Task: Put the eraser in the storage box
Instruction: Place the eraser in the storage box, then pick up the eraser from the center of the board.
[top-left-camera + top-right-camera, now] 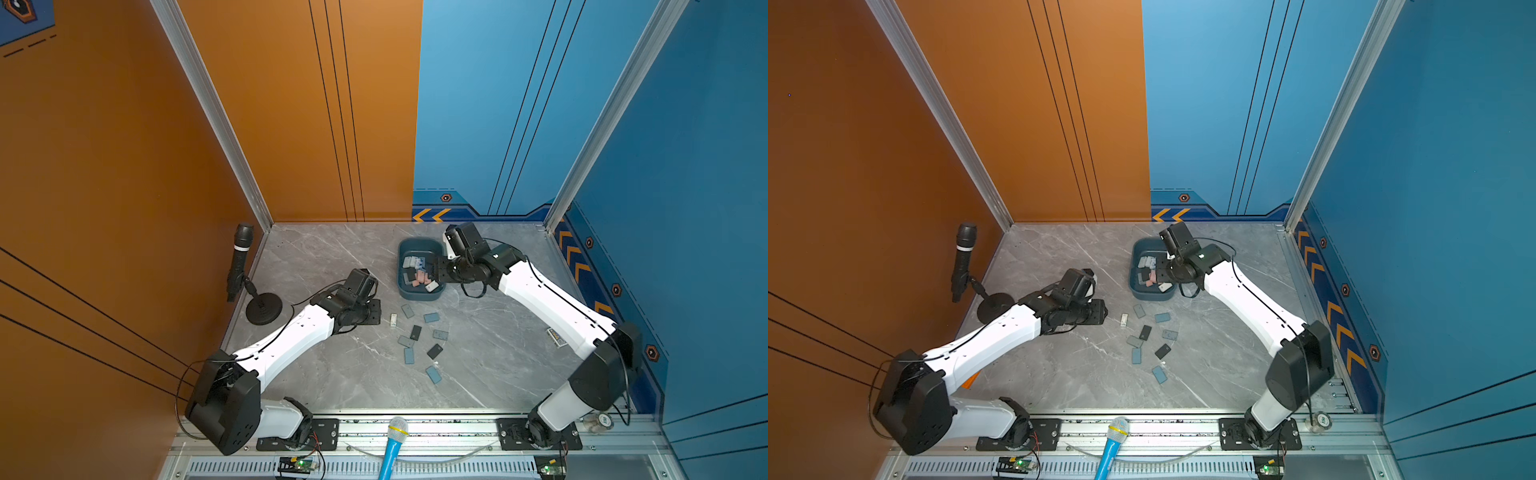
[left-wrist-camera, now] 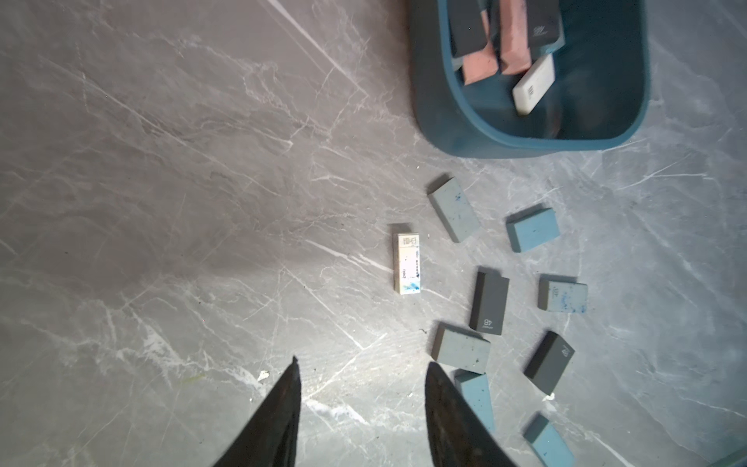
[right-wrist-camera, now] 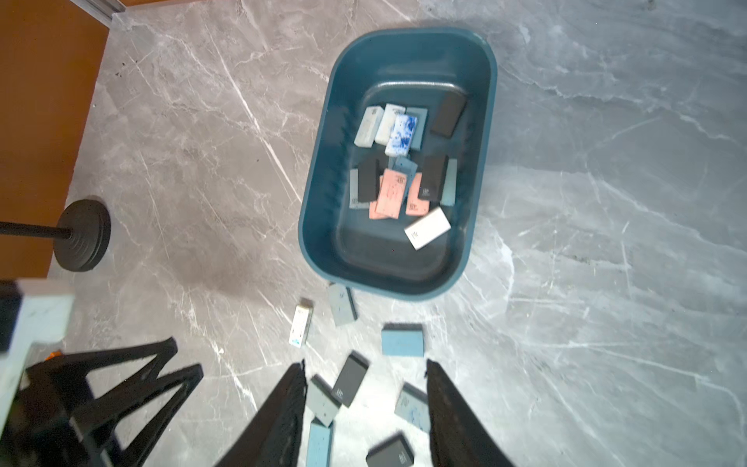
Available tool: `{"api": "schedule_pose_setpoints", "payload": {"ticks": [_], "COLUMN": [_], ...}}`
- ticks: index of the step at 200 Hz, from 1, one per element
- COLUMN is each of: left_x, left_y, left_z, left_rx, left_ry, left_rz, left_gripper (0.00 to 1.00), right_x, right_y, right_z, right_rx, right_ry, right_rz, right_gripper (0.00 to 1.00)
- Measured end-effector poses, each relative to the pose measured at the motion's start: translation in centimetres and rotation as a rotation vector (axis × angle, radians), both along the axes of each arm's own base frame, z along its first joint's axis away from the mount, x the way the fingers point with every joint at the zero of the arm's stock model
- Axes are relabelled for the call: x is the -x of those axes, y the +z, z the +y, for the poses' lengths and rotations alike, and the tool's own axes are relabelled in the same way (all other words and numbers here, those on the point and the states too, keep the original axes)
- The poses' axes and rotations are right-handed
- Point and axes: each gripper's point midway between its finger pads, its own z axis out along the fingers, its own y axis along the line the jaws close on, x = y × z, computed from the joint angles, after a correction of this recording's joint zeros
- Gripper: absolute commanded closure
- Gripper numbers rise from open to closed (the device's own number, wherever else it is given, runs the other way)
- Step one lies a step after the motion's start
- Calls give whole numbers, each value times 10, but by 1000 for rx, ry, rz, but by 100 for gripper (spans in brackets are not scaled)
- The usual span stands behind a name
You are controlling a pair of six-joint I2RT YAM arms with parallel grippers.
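Storage box toward the back of the grey marble table, right of centre. Inside, a heap of erasers: pink, dark, pale blue and white, some overlapping. At the near edge of that heap, a white eraser flat on the box floor, just beside the pink ones and close to the front wall.

Right claw above the box's right-hand edge in both top views. Fingers parted to a middling gap — nothing between them, nothing held.

Left claw low over the table, left of the scattered pieces and well short of the box. Likewise part open and empty.

On the table in front of the box, nine loose erasers — blue, grey and dark ones in a scatter, plus a printed white eraser at the left fringe, nearest the left claw. Closest to the box, a grey-blue eraser, near its front wall.

Black microphone on a round stand by the orange wall. Blue microphone at the front rail.
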Motion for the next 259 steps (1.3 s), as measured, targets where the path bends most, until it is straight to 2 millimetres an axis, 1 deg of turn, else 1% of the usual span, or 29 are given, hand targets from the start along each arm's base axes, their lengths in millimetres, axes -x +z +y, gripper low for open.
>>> {"api": "schedule_pose_setpoints", "payload": {"ticks": [28,54,82,108,126,156,197,224,259], "left_x": [1,3,4,4,5,2,-7,-11,-13], "left_y": [-10,-19,-32,-43,-49,-57,-60,-63,-79], "left_z": [-2,-3,-3,-4,-8,-16,-35,-48,-56], "left_rx": [-15,-30,-56,-77,-90,-114,-121,-126,-151], "left_ry": [-6,-13,-14,-17,-26,-42,-76,-96,-109], "left_rz": [26,51,89,123,142,174,179,183,216], "left_gripper": [49,49,48,46,44,43,41,41,44], "right_x": [29,50,64,76,81,84,88,89,90], "right_y": [-9,-15,-20,-32,-38,-41,-45,-47,-51], "right_z": [-26,-47,-62,-75,-82,-88,-100,-107,-113], "right_rx": [10,3,-12,-23,-29,-53,-63,-69,-69], "right_ry": [-50,-103,-143,-179,-202,-229,-257,-277,-295], "right_rz": [-3,-23,-53,-56,-58,-72,-83,-91,-85], "right_gripper": [49,48,47,46,46,46,45,45,45]}}
